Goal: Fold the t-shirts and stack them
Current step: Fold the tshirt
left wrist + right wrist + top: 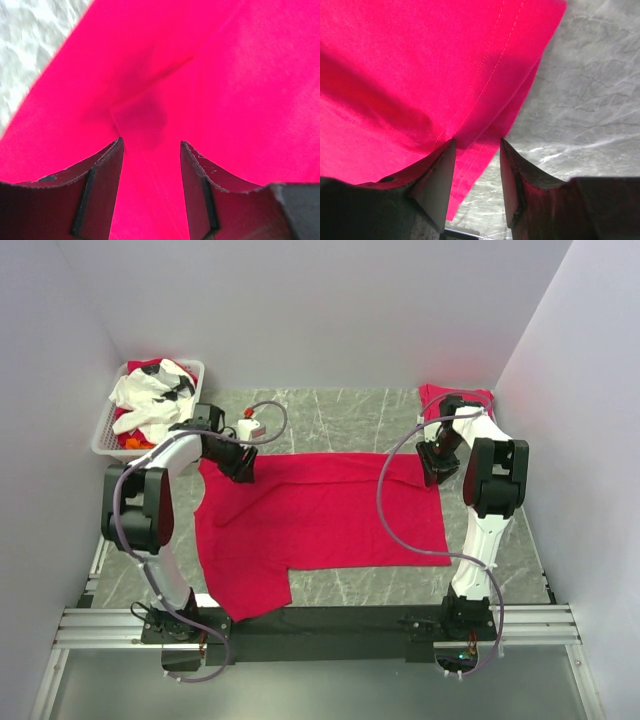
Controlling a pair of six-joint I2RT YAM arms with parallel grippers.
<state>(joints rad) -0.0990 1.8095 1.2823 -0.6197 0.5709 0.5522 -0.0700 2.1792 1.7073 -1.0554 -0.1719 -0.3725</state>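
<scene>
1. A plain crimson-red short-sleeved cloth t-shirt (320,520) lay partly folded across the middle of the grey marbled table (340,410), with one sleeve pointing toward the arms' bases.
2. The left gripper (243,472) hovered above the far left corner of this t-shirt, near its shoulder.
3. In the left wrist view its two dark fingers (102,175) stood apart, with a creased patch of red cloth showing in the gap and not pinched.
4. The right gripper (435,475) sat at the far right corner of the same t-shirt.
5. In the right wrist view its fingers (520,180) were also parted, and the stitched hem edge ran loose between them over bare table.
6. A second red t-shirt, folded (455,398), lay at the far right corner of the table, well apart from the first one.
7. A white slotted plastic basket (105,435) at the far left held crumpled white cloth (150,400) and some red cloth.
</scene>
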